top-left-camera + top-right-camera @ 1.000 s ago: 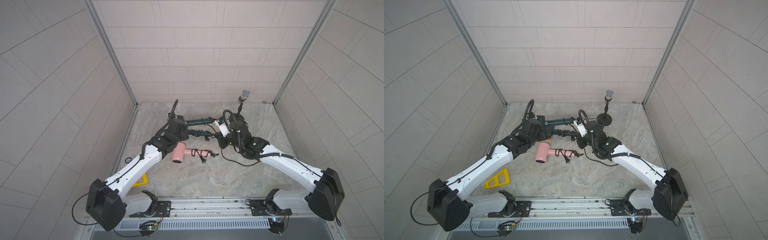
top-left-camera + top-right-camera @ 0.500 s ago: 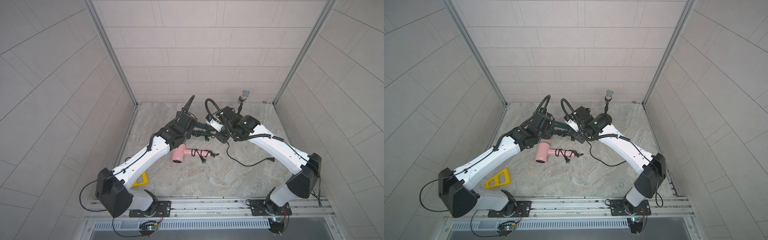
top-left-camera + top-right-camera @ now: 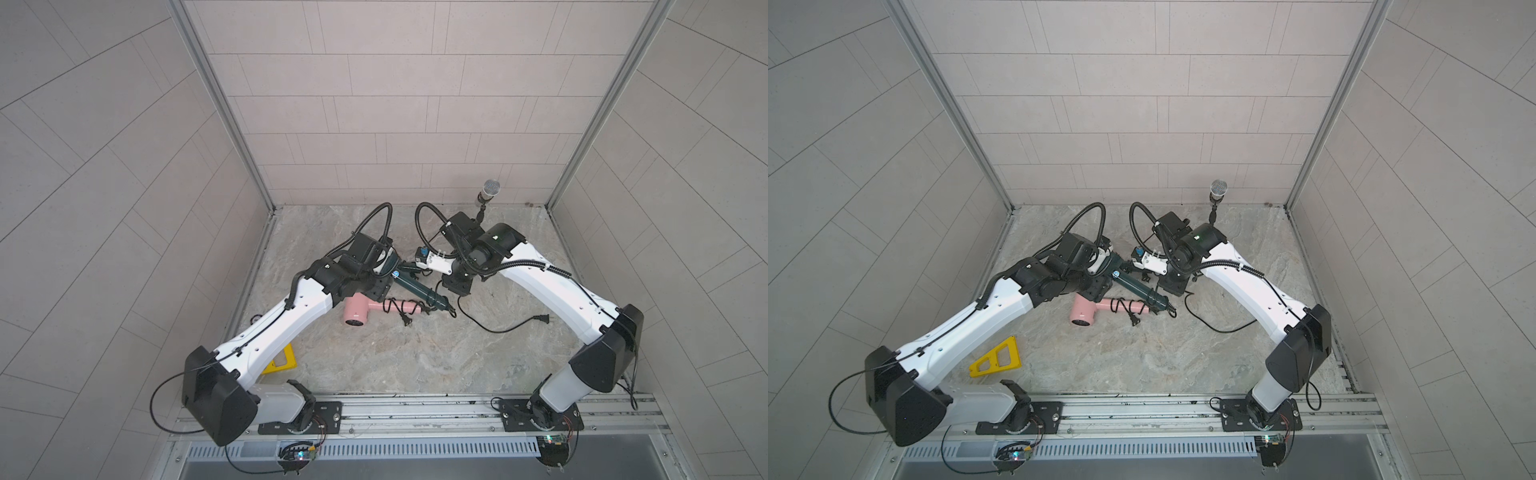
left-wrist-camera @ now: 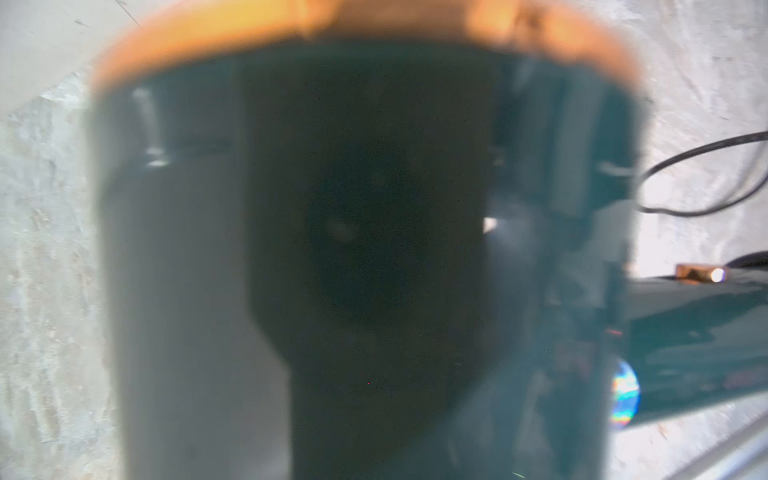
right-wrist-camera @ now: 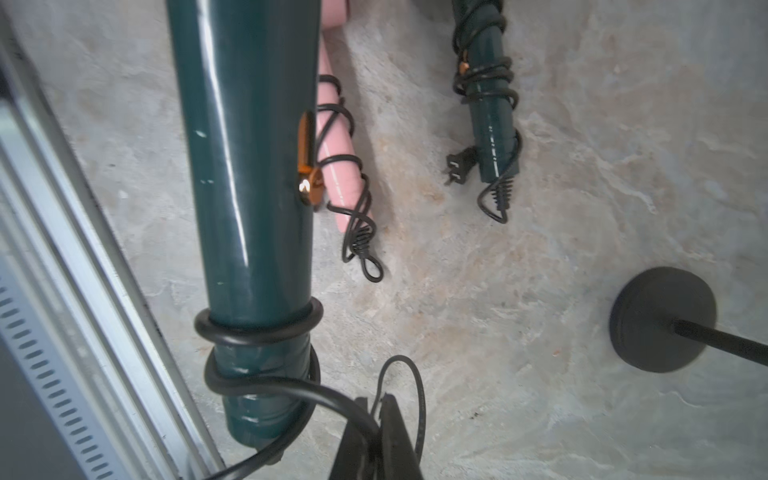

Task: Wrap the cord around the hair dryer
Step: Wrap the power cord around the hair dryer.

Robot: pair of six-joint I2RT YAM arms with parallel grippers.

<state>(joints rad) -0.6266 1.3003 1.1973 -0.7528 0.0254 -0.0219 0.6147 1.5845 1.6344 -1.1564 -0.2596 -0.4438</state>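
Item: green hair dryer [image 3: 417, 287], raised over table [image 3: 415, 374]. Head clamped in left pincer [image 3: 383, 271]; handle runs out toward 4 o'clock. Right pincer [image 5: 376, 417] at handle tip, pinched tight on cord [image 5: 257, 336]; two turns round handle end. Slack trails to plug [image 3: 543, 319], 4 o'clock of right pincer. Pink dryer [image 3: 357, 311] on table, 6 o'clock of left pincer, own cord wrapped.

The green hair dryer [image 5: 249, 166] is shiny hard plastic, proper glossy with streaky highlights, and its little switch [image 5: 306, 166] has a coppery metallic look. The cord [image 5: 257, 337] is matt black rubbery stuff. The pink hair dryer [image 5: 345, 183] looks duller, satin plastic. The tabletop [image 5: 540, 291] reads as rough mottled stone, though it may be a printed sheet. The rail [image 5: 62, 249] is pale brushed aluminium.
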